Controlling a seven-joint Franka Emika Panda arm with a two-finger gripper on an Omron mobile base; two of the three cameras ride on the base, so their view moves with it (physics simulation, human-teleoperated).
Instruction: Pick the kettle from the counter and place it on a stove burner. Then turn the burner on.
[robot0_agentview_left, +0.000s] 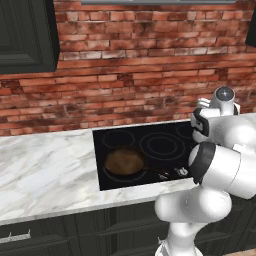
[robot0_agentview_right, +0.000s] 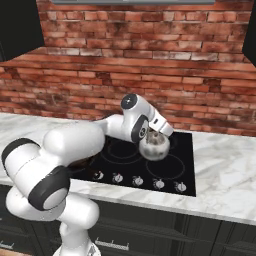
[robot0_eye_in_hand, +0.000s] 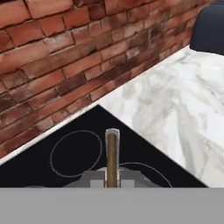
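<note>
You have the kettle (robot0_agentview_right: 153, 146) clasped by its handle in the gripper (robot0_agentview_right: 152, 133) over the stove (robot0_agentview_right: 186, 165); setting down and switching on remain.

— What carries everything here?
— The counter (robot0_agentview_left: 45, 175), running across mid-frame, with the black stovetop (robot0_agentview_left: 150, 145) set into it.
— Anything on the stovetop?
— A brown frying pan (robot0_agentview_left: 124, 161), lower left burner.

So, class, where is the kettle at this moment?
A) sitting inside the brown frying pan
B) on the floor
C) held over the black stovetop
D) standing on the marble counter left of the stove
C: in the right base view the kettle hangs under the gripper, over the stovetop, apart from the pan.
</note>
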